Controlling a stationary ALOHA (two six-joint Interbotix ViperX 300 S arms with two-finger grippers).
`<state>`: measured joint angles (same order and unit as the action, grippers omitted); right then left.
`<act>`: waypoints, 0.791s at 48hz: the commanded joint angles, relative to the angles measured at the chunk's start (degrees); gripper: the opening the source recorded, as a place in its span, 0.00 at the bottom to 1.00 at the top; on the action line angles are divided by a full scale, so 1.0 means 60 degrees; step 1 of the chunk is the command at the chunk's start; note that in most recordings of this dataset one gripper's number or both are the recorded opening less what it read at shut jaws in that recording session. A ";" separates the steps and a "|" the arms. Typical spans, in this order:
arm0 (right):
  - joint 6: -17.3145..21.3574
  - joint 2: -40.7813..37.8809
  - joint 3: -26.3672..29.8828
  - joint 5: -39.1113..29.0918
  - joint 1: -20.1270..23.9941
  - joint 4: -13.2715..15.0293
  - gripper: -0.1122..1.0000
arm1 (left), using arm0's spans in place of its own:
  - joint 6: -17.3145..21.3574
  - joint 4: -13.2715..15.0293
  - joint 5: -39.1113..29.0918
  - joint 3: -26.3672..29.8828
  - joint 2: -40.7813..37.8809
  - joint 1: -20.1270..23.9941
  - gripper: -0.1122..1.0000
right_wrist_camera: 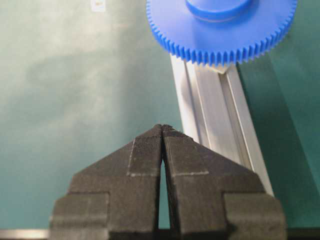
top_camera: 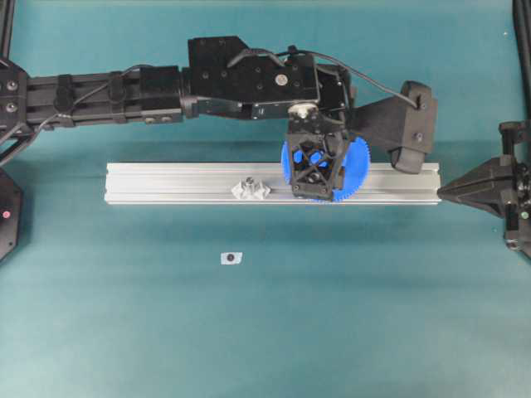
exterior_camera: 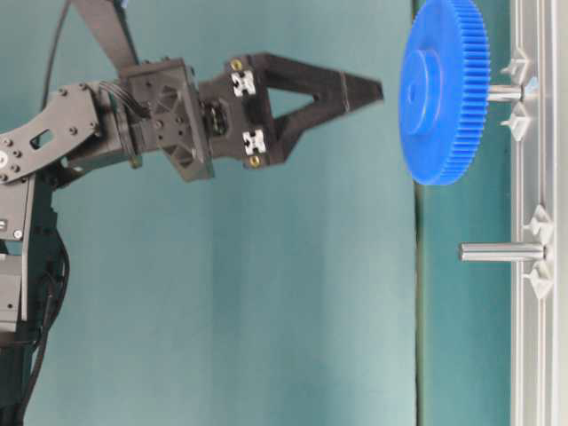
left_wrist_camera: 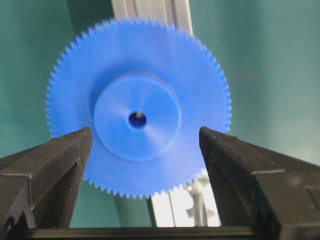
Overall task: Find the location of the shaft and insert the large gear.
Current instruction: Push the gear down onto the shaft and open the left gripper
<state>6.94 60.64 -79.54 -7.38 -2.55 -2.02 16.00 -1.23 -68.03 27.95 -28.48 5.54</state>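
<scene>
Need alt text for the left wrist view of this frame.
The large gear, blue and toothed, faces the camera with its centre hole visible, sitting free between the open left claw fingers. The aluminium rail runs behind it over the teal table.

Just the background bits here

Silver aluminium rail (top_camera: 166, 182) lies across my teal surface (top_camera: 332, 315), a second pin (exterior_camera: 501, 252) stands on it, small white tag (top_camera: 231, 258) sits nearby.
</scene>
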 commanded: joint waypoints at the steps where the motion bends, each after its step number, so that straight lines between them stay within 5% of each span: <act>1: 0.0103 -0.0059 0.0103 0.0059 -0.0015 0.0015 0.12 | -0.0015 -0.0044 0.0044 0.0073 0.0059 0.0044 0.84; 38: 0.0103 -0.0044 0.0103 0.0059 -0.0015 0.0015 0.12 | -0.0161 -0.0044 0.0044 -0.0029 -0.0205 0.0586 0.84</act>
<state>6.94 60.64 -79.54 -7.29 -2.55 -2.02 15.12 -1.32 -67.85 26.98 -31.46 9.14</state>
